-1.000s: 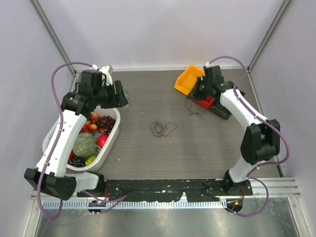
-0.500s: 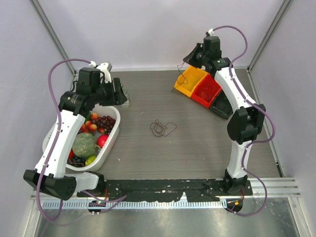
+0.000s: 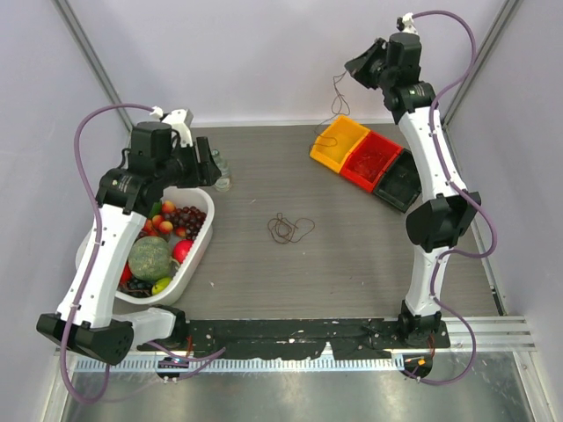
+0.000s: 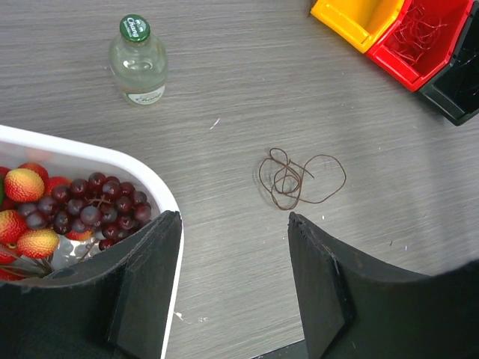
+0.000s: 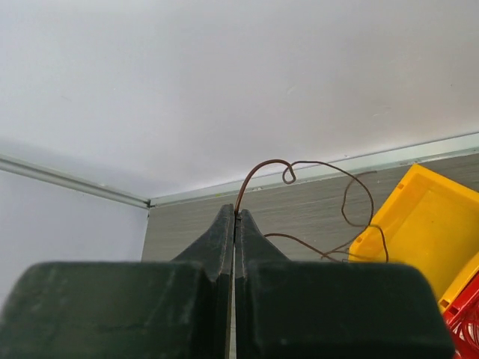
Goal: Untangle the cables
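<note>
My right gripper [image 3: 359, 70] is raised high at the back right, shut on a thin dark brown cable [image 5: 299, 166] that hangs down [image 3: 338, 104] above the yellow bin [image 3: 341, 141]. A second dark brown cable [image 3: 288, 229] lies curled in loops on the table's middle; it also shows in the left wrist view [image 4: 298, 178]. Thin red cables [image 4: 419, 30] lie in the red bin [image 3: 370, 158]. My left gripper [image 4: 233, 262] is open and empty, held above the table near the white basket, short of the curled cable.
A white basket [image 3: 201, 239] of fruit stands at the left, with grapes [image 4: 86, 210] in it. A small clear bottle with a green cap [image 4: 138, 61] stands behind it. A black bin [image 3: 400, 183] sits beside the red one. Walls enclose the table.
My right arm has risen from the bins up and back, lifting the brown cable off the table. My left arm has shifted slightly back and up.
</note>
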Robot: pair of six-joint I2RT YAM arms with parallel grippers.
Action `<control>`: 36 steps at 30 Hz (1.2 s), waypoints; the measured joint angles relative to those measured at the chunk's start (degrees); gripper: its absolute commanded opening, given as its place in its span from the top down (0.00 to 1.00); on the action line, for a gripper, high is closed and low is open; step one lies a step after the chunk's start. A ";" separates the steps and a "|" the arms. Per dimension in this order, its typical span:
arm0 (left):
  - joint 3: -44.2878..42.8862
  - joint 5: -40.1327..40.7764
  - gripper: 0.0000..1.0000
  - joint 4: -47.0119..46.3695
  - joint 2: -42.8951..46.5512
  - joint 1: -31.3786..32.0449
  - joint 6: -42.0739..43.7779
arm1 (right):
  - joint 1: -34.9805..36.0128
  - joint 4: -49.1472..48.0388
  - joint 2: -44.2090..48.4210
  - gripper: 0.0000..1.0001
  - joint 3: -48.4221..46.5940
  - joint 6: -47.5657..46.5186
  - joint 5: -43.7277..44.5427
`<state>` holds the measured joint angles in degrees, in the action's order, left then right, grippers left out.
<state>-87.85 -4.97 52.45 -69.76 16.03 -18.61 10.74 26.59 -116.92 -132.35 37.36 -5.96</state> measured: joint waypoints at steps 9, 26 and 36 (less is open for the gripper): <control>0.00 0.48 0.37 -0.68 0.15 0.00 0.07 | -0.04 -0.04 -0.11 0.99 -2.62 0.04 0.59; 0.00 1.53 0.37 -1.42 1.16 0.00 0.07 | -1.60 -2.56 -2.32 0.99 9.14 -1.29 7.08; 0.07 1.97 0.37 -1.64 1.84 0.00 0.02 | -1.60 -2.47 -12.02 0.99 10.95 1.99 10.54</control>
<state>-87.79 -3.01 50.81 -67.92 16.03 -18.59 9.15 24.12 -128.95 -121.40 39.35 4.58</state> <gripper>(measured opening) 0.631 0.028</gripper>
